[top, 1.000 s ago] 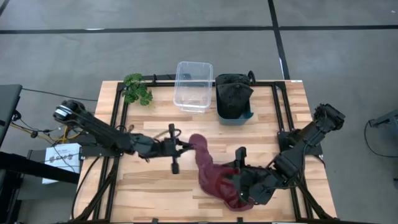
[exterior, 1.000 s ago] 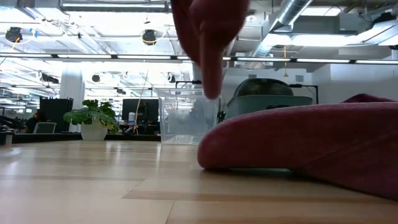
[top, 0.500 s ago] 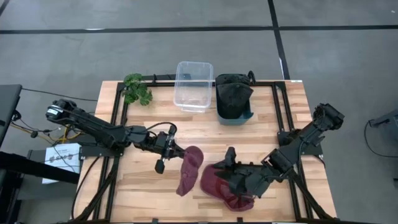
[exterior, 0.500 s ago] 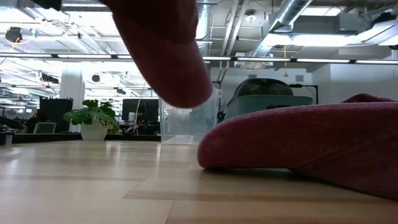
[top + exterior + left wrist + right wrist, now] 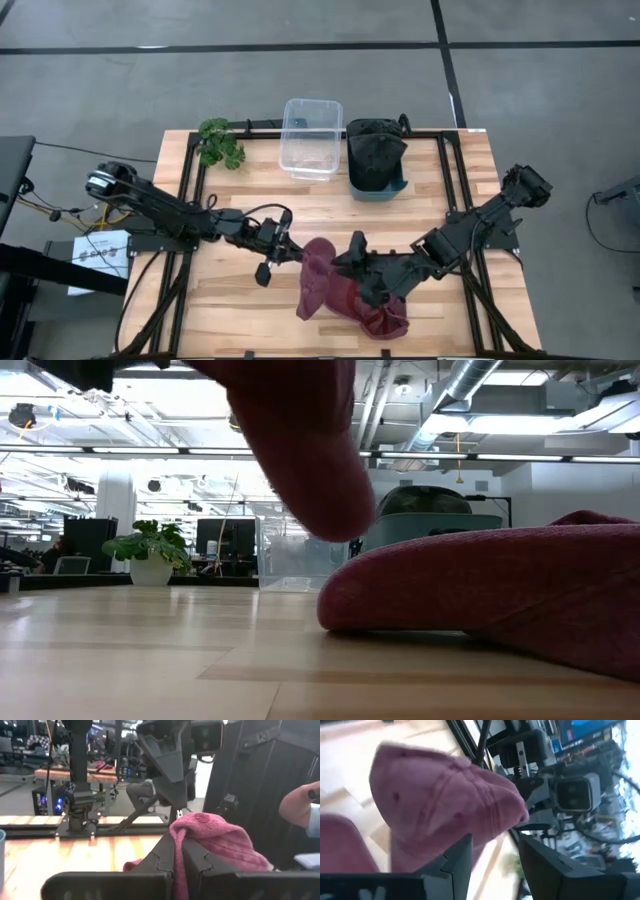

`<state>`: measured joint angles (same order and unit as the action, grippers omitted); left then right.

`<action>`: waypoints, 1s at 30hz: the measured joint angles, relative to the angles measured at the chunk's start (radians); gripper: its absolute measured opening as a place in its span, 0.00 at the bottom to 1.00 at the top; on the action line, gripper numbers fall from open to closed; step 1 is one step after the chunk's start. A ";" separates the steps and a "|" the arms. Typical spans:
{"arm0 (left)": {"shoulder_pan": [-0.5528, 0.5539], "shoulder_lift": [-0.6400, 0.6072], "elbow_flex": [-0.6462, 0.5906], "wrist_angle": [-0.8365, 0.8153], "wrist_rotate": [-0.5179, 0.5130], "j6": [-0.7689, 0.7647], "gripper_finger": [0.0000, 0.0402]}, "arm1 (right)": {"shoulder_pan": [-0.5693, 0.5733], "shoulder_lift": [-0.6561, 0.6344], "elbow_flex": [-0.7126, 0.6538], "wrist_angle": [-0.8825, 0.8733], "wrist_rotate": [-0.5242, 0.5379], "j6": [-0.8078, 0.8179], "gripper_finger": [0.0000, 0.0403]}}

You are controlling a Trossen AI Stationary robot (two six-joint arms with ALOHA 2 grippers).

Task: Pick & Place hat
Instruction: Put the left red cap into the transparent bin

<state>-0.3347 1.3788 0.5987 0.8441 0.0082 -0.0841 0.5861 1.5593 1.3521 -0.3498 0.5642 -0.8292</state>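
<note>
On wooden table (image 5: 250, 310) — maroon hat (image 5: 330, 285); office room behind.

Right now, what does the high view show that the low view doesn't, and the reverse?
High view only: both arms, the left hand shut on the red hat, the right hand beside it, and the wooden table seen from above. Low view only: the office beyond the table, with ceiling lights and desks. Both: the red hat, the clear plastic bin, the teal bin of dark hats, and the plant.
</note>
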 joint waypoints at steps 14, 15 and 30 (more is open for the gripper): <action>0.055 0.217 0.096 0.179 0.060 0.000 0.02 | -0.015 0.000 0.000 -0.020 0.011 -0.224 0.37; 0.059 0.233 0.115 0.181 0.085 0.000 0.02 | -0.020 0.000 0.000 -0.023 0.011 -0.226 0.37; 0.111 0.285 0.186 0.172 0.129 -0.002 0.02 | -0.031 0.000 -0.001 -0.062 0.004 -0.302 0.37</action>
<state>-0.2241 1.6634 0.7845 1.0163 0.1368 -0.0865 0.5552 1.5593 1.3514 -0.4114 0.5686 -1.1316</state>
